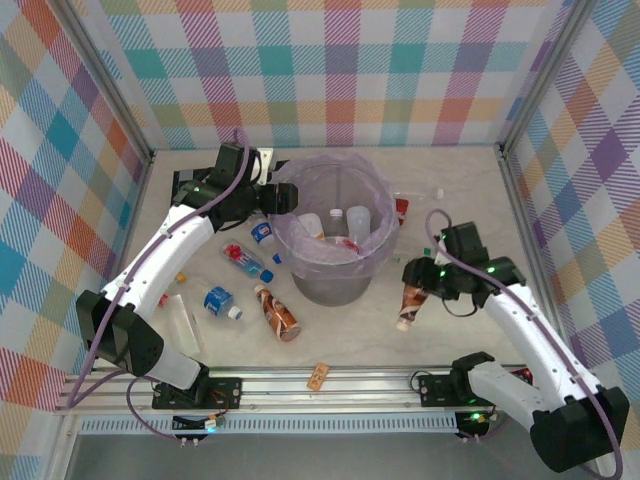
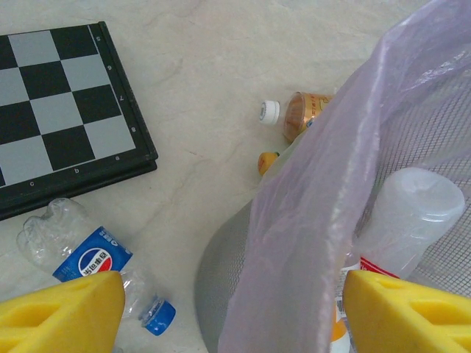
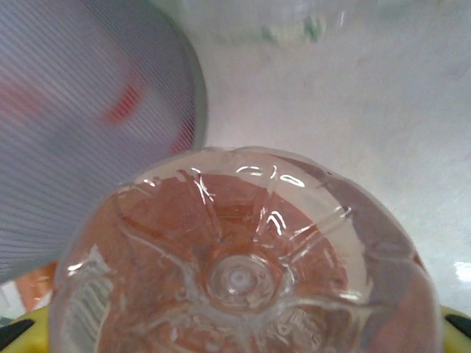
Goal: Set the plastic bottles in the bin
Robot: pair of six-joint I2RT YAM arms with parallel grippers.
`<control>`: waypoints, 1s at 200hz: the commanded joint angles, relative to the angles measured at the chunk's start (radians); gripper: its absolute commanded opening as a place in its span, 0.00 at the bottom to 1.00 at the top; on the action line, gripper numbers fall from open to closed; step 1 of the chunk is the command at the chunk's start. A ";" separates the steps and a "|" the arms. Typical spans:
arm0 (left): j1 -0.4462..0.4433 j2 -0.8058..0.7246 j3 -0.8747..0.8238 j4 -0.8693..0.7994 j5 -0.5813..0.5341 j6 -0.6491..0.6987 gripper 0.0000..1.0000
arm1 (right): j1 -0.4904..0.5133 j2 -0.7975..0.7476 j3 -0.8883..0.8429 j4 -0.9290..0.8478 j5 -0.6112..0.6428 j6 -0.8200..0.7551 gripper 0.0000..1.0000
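Right gripper (image 1: 425, 285) holds a brown-labelled bottle (image 1: 408, 305) beside the bin (image 1: 330, 285); left gripper (image 1: 285, 198) stands wide at its rim

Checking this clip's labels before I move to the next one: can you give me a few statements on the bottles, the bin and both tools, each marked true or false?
1. The right tool grips a brown-labelled bottle. True.
2. The bin is empty. False: several bottles already lie inside it.
3. The left tool holds a bottle. False: it is open at the bin's rim and holds nothing.
4. A blue-labelled bottle lies on the table, to the left of the bin in the top view. True.
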 commanded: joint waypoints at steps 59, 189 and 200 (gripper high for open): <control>0.013 -0.043 0.039 0.005 0.067 -0.004 0.77 | -0.065 0.240 0.764 -0.190 -0.019 -0.261 0.36; 0.038 -0.295 -0.177 0.056 0.248 -0.163 0.68 | 0.302 0.829 1.291 -0.046 -0.094 -0.282 0.36; 0.038 -0.294 -0.206 0.078 0.285 -0.186 0.67 | 0.311 0.877 1.318 -0.058 -0.110 -0.283 0.35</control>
